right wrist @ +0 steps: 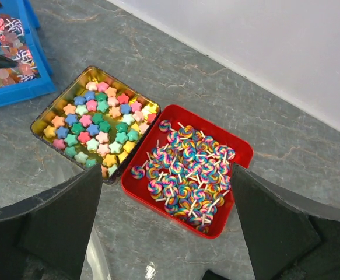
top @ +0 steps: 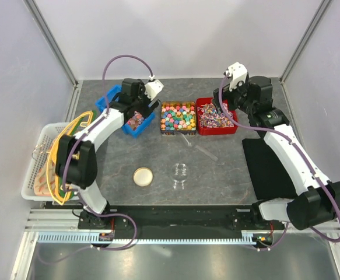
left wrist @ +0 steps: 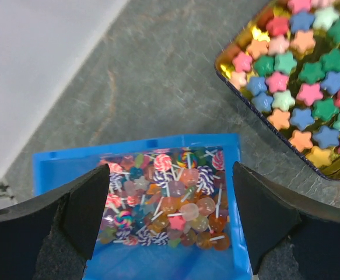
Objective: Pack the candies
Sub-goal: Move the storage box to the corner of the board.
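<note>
Pincers both hang wide open, holding nothing: my left pincer (left wrist: 170, 217) over the blue bin (left wrist: 136, 144), my right pincer (right wrist: 167, 217) over the red bin (right wrist: 214, 120). The candies (right wrist: 94, 125), many-coloured stars, fill the gold tray (right wrist: 41, 121) between those bins, far middle. To start well, I judge one pincer should shift over the tray, drop straight and pinch a single star. Grey, stone-patterned worktop (top: 158, 153); pale walls (top: 181, 35) enclose it.
</note>
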